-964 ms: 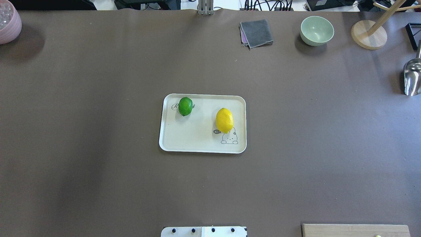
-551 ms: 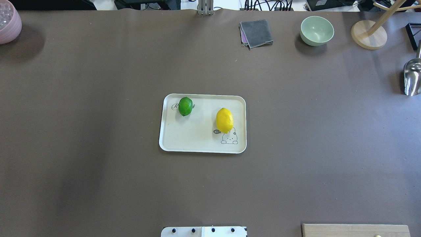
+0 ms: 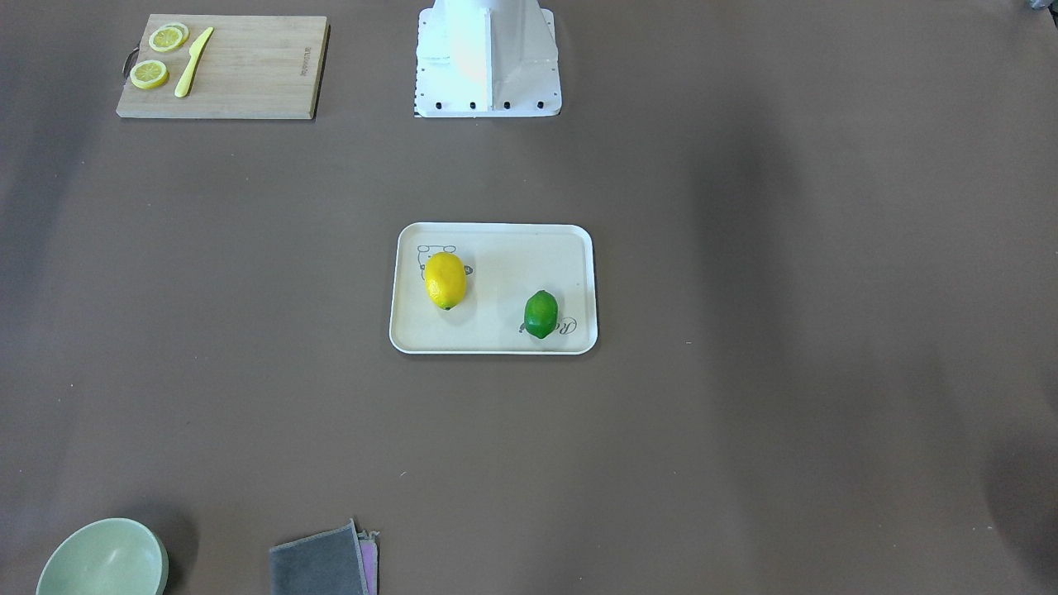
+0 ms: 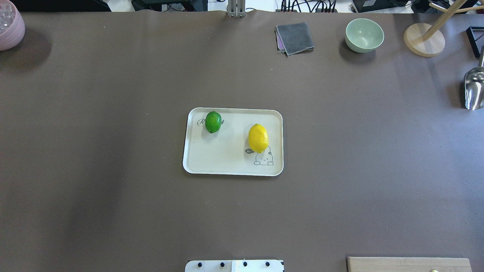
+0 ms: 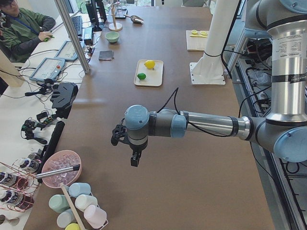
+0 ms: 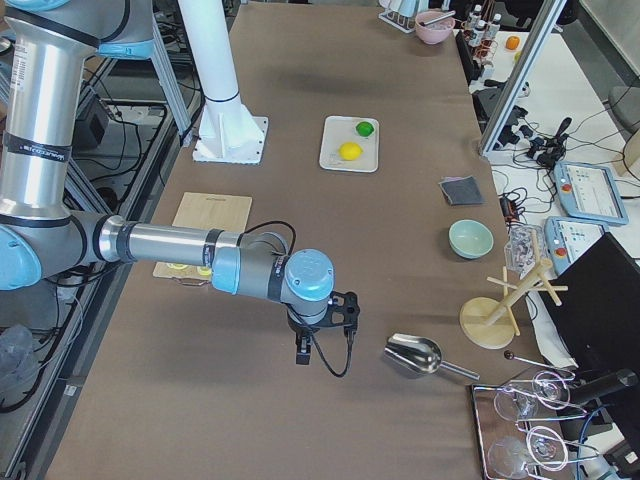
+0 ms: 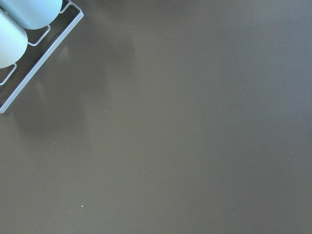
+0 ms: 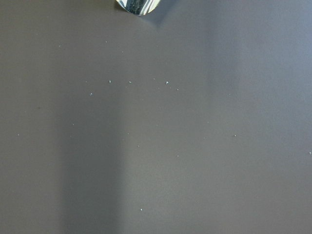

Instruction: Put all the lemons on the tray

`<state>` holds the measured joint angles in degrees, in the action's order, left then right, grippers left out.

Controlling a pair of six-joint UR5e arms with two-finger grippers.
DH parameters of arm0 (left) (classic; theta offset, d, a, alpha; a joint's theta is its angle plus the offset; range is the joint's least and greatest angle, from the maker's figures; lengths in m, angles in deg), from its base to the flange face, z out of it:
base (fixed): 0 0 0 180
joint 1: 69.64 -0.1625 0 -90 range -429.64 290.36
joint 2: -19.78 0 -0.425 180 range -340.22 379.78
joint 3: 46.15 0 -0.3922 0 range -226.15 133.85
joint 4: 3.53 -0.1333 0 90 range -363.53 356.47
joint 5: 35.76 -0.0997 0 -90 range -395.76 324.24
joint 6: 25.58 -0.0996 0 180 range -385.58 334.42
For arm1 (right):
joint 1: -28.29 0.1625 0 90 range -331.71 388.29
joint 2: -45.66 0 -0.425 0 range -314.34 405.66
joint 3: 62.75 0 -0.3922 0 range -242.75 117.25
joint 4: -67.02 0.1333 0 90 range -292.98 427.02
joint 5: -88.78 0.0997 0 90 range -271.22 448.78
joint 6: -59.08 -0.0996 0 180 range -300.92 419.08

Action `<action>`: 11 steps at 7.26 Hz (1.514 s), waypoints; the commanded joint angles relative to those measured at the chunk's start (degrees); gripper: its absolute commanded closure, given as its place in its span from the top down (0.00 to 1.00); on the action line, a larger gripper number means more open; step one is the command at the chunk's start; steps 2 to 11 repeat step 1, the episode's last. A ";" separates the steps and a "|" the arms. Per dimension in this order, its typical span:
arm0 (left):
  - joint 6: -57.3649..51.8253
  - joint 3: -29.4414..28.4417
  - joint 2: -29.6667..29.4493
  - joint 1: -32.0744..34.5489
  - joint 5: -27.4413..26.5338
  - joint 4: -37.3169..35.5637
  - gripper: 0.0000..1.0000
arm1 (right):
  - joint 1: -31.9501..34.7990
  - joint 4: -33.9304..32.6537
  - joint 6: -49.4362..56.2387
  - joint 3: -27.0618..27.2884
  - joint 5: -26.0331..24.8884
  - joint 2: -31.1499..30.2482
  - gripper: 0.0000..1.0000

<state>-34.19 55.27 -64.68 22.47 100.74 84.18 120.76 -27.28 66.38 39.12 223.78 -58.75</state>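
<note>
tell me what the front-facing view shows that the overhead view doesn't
Front-facing only: the whole cutting board with lemon slices and a yellow knife on it; the overhead view catches just the board's edge.
Overhead only: the pink bowl, the wooden stand and the metal scoop.
Both: the tray with the yellow lemon and the green lemon resting on it, apart from each other, plus the grey cloth and the green bowl.

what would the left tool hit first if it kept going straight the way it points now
The left tool points down, so most likely the bare table; the cup rack sits off to one side.
</note>
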 commanded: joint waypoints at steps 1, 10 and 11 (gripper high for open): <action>0.00 -0.08 -0.01 0.00 0.00 0.00 0.98 | 0.00 0.00 0.00 0.00 0.00 0.00 1.00; 0.00 -0.08 -0.01 0.00 0.00 0.00 0.98 | 0.00 0.00 0.00 0.00 0.00 0.00 1.00; 0.00 -0.08 -0.01 0.00 0.00 0.00 0.98 | 0.00 0.00 0.00 0.00 0.00 0.00 1.00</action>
